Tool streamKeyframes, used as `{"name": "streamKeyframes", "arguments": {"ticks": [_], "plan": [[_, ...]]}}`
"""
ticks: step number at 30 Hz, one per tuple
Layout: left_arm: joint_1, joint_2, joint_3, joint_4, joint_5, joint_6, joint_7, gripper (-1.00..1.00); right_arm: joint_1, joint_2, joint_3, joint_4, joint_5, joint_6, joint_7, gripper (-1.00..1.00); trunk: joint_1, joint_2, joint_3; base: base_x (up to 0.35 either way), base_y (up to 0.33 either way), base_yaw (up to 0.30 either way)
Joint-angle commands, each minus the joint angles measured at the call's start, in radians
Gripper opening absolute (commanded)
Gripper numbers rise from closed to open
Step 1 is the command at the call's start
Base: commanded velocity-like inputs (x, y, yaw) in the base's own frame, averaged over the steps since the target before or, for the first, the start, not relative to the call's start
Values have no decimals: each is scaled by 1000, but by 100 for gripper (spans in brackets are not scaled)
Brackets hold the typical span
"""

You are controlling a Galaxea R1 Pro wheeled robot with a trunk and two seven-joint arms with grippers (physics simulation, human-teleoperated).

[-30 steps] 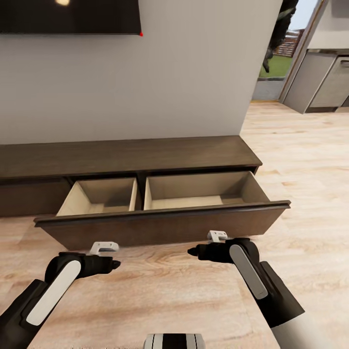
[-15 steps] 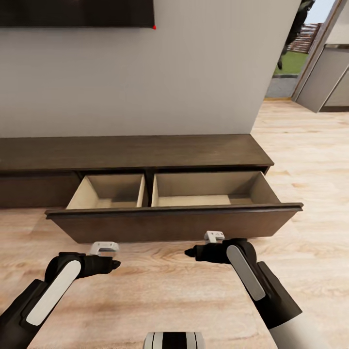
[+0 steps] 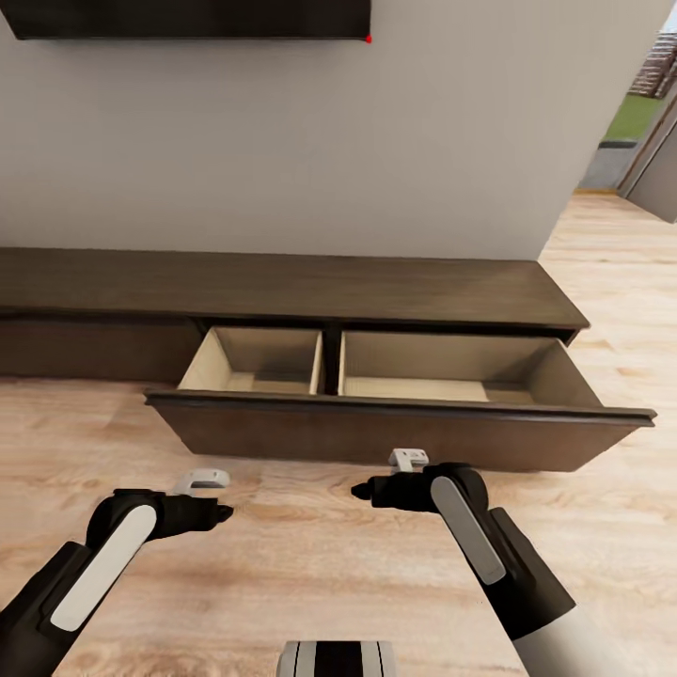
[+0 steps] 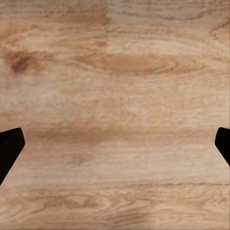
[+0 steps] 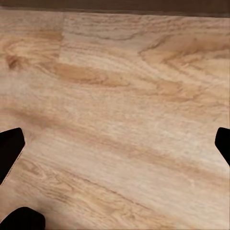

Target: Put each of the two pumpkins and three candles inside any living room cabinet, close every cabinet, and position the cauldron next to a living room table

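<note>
Left gripper (image 4: 115, 143), right gripper (image 5: 115, 143) both spread wide, empty, over wood floor (image 3: 310, 555); cabinet (image 3: 282, 287) drawer open

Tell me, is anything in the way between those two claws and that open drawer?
Nothing visible. Between the left tool, the right tool and the open drawer of the cabinet lies bare wooden floor. Both drawer compartments look empty, as far as they show.

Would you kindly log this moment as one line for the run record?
cabinet: drawer open, both bins bare | left claw: open over floor | right claw: open over floor
</note>
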Motion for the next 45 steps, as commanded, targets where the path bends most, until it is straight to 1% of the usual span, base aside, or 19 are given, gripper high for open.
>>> {"name": "streamKeyframes", "arguments": {"ticks": [1,2,8,10,12,15,17,23,30,37,45], "plan": [[-1,1,-2,0,10,1,10,100,-1,2,2,-1,-9,2,-13,100,0,0,-2,0,247,210],[-1,1,-2,0,10,1,10,100,-1,6,3,-1,-9,2,-16,100,0,0,-3,0,259,212],[-1,1,-1,0,10,1,10,100,-1,13,10,-1,-9,2,-21,100,0,0,-10,0,271,221],[-1,2,-1,0,10,1,10,100,-1,16,32,-1,-8,2,-23,100,0,0,-11,0,278,239],[-1,2,-1,0,10,1,10,100,-1,19,40,-1,-8,2,-29,100,0,0,-13,0,279,250],[-1,2,-1,0,10,1,10,100,-1,29,52,-1,-8,2,-68,100,0,0,-15,0,280,266],[-1,2,0,0,10,1,10,100,0,45,56,-1,-9,2,-98,100,0,0,-15,0,280,276],[-1,2,0,0,11,1,10,100,-1,58,60,-1,-9,2,-119,100,0,0,-15,0,281,281],[-1,2,1,1,11,1,10,100,-1,61,64,-1,-9,2,-123,100,0,0,-15,0,284,283],[-1,2,3,1,11,1,10,100,0,62,91,-1,-7,2,-125,100,0,0,-15,0,285,284],[-1,2,1,1,10,1,10,100,0,63,96,-1,-7,2,-125,100,0,0,-15,0,286,284]]}}
